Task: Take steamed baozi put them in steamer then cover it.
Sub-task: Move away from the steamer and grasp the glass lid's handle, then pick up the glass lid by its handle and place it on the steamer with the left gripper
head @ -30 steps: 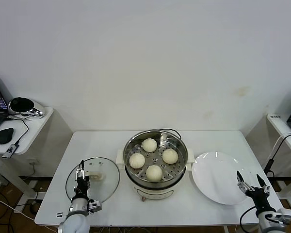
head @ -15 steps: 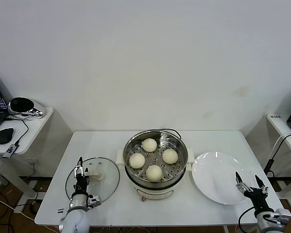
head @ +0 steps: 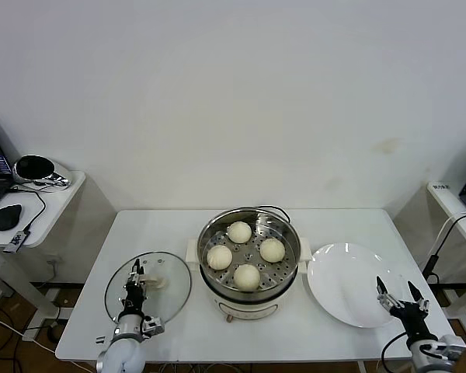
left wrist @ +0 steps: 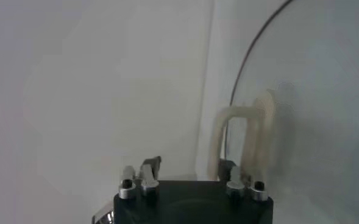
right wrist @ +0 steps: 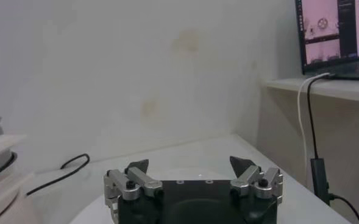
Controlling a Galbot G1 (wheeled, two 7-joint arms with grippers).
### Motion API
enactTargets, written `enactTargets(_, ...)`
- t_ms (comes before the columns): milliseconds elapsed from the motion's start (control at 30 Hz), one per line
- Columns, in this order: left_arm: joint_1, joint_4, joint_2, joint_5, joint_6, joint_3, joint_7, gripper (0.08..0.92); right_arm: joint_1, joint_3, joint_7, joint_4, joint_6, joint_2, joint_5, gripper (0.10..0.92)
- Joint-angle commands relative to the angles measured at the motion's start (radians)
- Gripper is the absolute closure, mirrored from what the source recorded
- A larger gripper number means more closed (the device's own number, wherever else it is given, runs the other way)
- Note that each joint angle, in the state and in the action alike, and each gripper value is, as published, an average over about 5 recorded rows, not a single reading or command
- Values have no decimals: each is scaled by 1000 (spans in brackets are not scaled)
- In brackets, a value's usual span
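Four steamed baozi (head: 246, 276) already sat on the perforated tray inside the steamer (head: 249, 261) at the table's middle, so loading was done and covering was the step in hand. The left claw (head: 136, 280) was down at the glass cover (head: 148, 287), lying flat near the table's front-left corner, fingers set about the cream handle (left wrist: 240, 143); whether they had clenched, I couldn't tell. The right claw (head: 396, 294) hung spread and empty over the white plate (head: 353, 284). Next called for a firm pinch, a level lift, then a carry across onto the pot's rim.
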Motion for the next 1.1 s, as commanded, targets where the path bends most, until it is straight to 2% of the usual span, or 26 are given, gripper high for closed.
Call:
enactTargets(33, -1, 7, 2, -5, -11, 3, -4, 614, 2, -1, -1, 0, 1, 3, -4, 203)
enactTargets(200, 9, -16, 3, -4, -11, 3, 2, 753, 4, -2, 0, 3, 0, 4, -6, 203)
enactTargets(333, 39, -94, 5, -4, 4, -13, 30, 841, 7, -1, 4, 10, -6, 3, -5, 203)
enactTargets(533, 100, -274, 15, -35, 69, -58, 96, 850, 10, -3, 13, 41, -30, 2, -2, 203)
enactTargets(733, 99, -435, 43, -16, 211, -105, 188, 850, 10, 3, 28, 88, -66, 11, -13, 203)
enactTargets(967, 43, -509, 99, -51, 334, -110, 248, 850, 12, 3, 75, 114, -125, 33, -49, 203)
enactTargets(1100, 18, -580, 118, 80, 450, -60, 348, 850, 17, 3, 86, 118, -140, 47, -71, 203)
